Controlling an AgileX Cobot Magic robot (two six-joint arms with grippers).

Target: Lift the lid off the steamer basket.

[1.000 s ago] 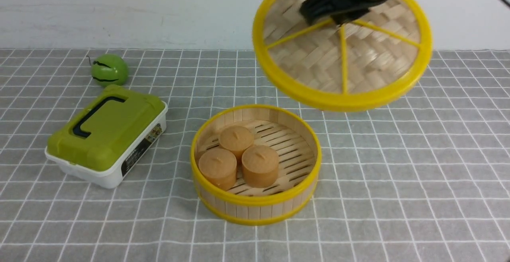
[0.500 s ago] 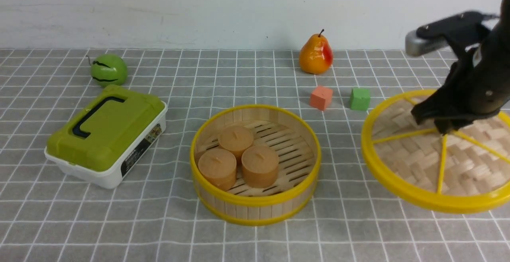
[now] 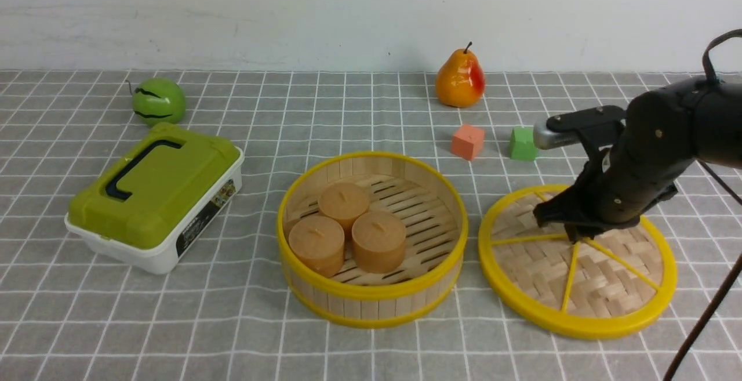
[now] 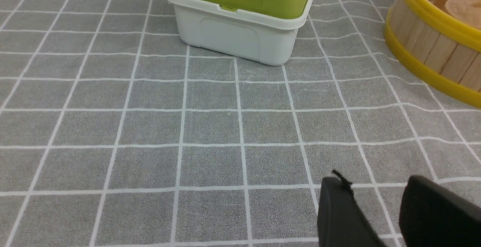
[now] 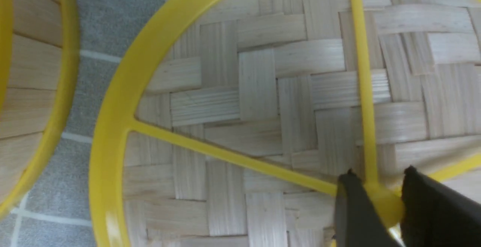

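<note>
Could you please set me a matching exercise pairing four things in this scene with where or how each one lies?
Things:
1 lid
2 steamer basket
3 pear
4 green-lidded box

Descriptions:
A holds three brown cylinders
B farthest from the robot
C flat on the cloth, right of the basket
D left of the basket

Pairs: 1-C; 2-A; 3-B; 4-D

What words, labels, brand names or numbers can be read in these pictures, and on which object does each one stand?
No text can be read anywhere.
The dark label on the side of the white box: it carries light print, too small and blurred to read.
The lid, steamer basket, pear, orange cube and green cube: no writing is visible.
</note>
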